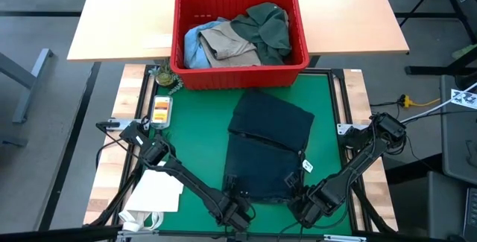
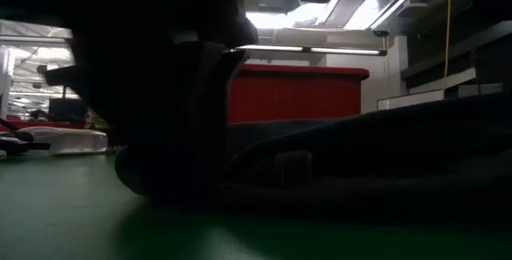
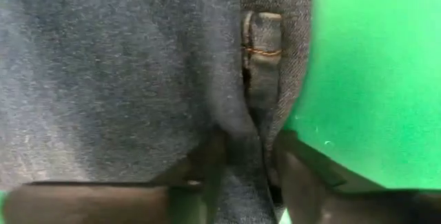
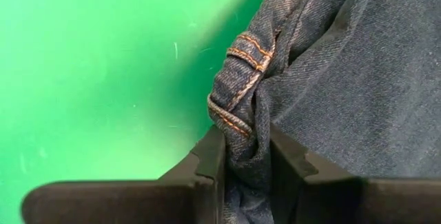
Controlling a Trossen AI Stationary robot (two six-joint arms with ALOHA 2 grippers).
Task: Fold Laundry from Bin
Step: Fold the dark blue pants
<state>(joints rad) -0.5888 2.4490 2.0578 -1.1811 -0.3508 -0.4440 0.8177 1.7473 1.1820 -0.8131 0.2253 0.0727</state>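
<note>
- The green mat [image 1: 201,130] covers the worktop in front of the arms; behind it lies a pale wooden tabletop [image 1: 134,11].
- The red bin [image 1: 240,67] stands at the mat's far edge, just left of centre. It holds a dark green shirt [image 1: 264,26], a tan garment [image 1: 227,42] and a light blue garment [image 1: 192,45].
- The dark trousers [image 1: 268,145] lie folded on the mat, reaching from near the bin to the near edge.
- A white paper bag [image 1: 153,193] rests at the mat's near left corner; no writing on it can be read.
- The left gripper [image 3: 244,172] is at the trousers' near left corner, its fingers clenched on the waistband by a belt loop.
- The right gripper [image 4: 247,158] is at the near right corner, its fingers pinching a bunched, orange-stitched seam.
- A small white tag [image 1: 307,166] shows on the trousers' right edge; its print is too small to read.
</note>
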